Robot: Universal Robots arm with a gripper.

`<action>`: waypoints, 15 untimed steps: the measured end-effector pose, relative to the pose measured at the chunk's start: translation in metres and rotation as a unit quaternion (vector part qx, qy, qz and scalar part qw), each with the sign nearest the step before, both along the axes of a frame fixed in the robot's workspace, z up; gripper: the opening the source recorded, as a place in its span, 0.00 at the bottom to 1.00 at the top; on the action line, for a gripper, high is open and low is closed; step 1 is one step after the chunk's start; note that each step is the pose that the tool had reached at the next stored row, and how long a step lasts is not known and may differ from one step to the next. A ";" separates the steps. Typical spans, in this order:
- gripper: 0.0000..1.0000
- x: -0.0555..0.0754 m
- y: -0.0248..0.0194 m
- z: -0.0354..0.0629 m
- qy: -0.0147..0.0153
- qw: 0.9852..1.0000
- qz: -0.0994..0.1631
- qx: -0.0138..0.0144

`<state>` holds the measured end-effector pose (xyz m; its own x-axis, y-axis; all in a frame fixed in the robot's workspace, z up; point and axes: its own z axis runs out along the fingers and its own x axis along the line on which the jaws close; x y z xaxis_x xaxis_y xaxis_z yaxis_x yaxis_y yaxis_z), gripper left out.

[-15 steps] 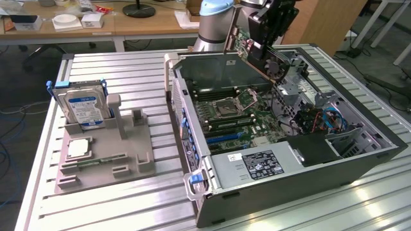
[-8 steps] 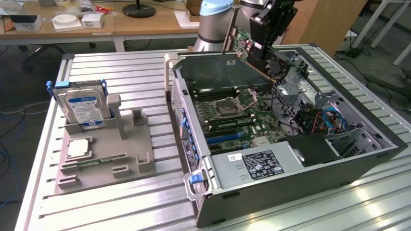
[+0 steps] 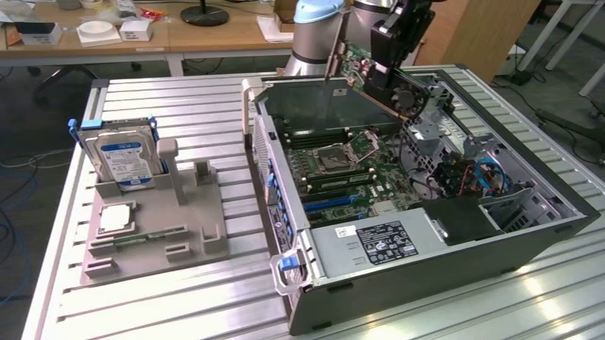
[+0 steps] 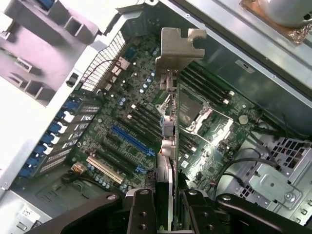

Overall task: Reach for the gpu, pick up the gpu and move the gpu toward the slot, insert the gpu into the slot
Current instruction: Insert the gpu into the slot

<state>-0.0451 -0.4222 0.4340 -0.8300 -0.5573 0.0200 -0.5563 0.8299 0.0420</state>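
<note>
The black two-fingered gripper (image 4: pixel 168 197) pinches the flat green circuit-card gpu (image 4: pixel 169 146) by one edge, with the card's silver metal end bracket (image 4: pixel 179 48) at the far end. The card hangs tilted above the open grey computer case (image 3: pixel 426 276), over the green motherboard (image 4: pixel 122 122) and its long blue slot (image 4: pixel 130 138), clear of both.

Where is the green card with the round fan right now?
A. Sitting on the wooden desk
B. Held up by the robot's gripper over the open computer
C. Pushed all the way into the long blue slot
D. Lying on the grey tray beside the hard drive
B: the gripper is shut on the gpu, holding it in the air above the open computer case, clear of the motherboard.
</note>
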 end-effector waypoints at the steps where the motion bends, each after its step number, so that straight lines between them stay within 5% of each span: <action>1: 0.26 0.000 0.0000 0.0000 0.000 1.000 0.006 0.000; 15: 0.26 0.000 -0.0001 0.0000 0.000 0.997 0.076 0.000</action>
<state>-0.0451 -0.4223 0.4340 -0.7356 -0.6771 0.0199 -0.6760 0.7357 0.0420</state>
